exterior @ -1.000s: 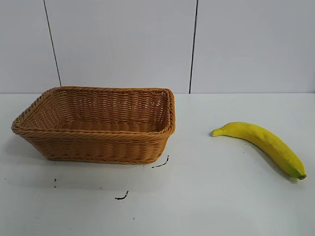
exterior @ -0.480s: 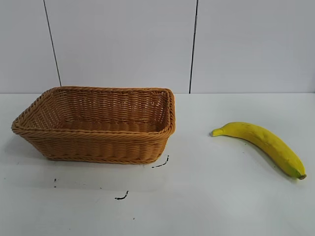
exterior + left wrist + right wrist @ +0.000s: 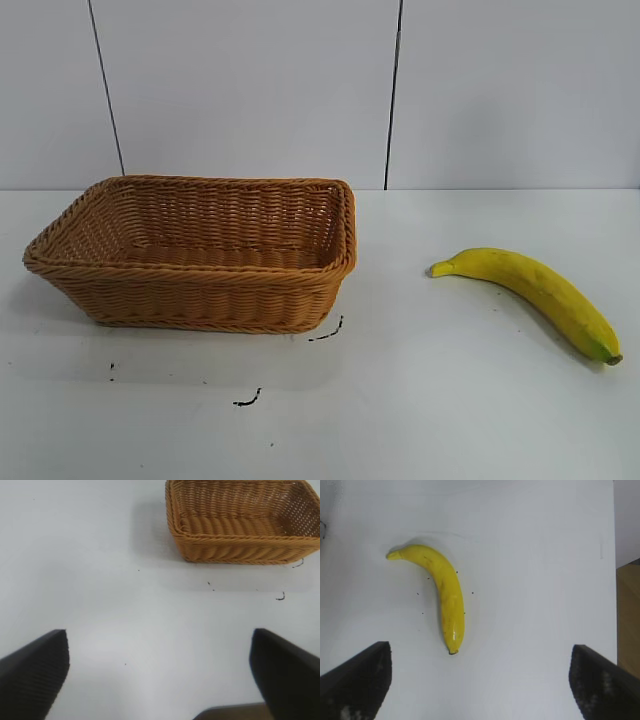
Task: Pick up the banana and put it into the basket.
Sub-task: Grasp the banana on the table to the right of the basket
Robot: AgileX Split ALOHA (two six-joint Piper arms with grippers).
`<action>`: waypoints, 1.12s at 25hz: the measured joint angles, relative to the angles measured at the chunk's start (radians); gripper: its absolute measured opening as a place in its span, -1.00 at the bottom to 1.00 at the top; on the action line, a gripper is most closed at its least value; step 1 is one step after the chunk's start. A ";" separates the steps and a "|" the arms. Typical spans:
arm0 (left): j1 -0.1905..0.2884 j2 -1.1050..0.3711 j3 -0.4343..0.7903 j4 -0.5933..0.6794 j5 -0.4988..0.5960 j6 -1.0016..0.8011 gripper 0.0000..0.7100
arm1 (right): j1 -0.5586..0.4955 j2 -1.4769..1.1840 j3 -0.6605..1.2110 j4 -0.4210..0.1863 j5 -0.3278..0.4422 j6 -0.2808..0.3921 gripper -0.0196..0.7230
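Observation:
The yellow banana (image 3: 535,290) lies on the white table at the right, its dark tip toward the front right. It also shows in the right wrist view (image 3: 442,590). The wicker basket (image 3: 200,290) stands at the left, empty; the left wrist view shows it (image 3: 240,550) too. My right gripper (image 3: 480,680) is open and empty, above the table a little short of the banana's dark tip. My left gripper (image 3: 160,675) is open and empty, over bare table well away from the basket. Neither gripper shows in the exterior view.
Small black marks (image 3: 325,330) dot the table in front of the basket. The table's edge (image 3: 615,605) runs along one side of the right wrist view, beyond the banana. A white panelled wall stands behind the table.

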 joint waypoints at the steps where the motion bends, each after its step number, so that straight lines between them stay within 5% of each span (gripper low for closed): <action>1: 0.000 0.000 0.000 0.000 0.000 0.000 0.96 | 0.000 0.049 -0.026 0.000 0.001 -0.011 0.91; 9: 0.000 0.000 0.000 0.000 0.000 0.000 0.96 | 0.000 0.307 -0.192 0.009 0.015 -0.080 0.91; 19: 0.000 0.000 0.000 0.000 0.000 0.000 0.96 | 0.097 0.381 -0.226 0.052 0.014 -0.264 0.91; 28: 0.000 0.000 0.000 0.000 0.000 0.000 0.96 | 0.127 0.411 -0.225 0.051 0.023 -0.278 0.91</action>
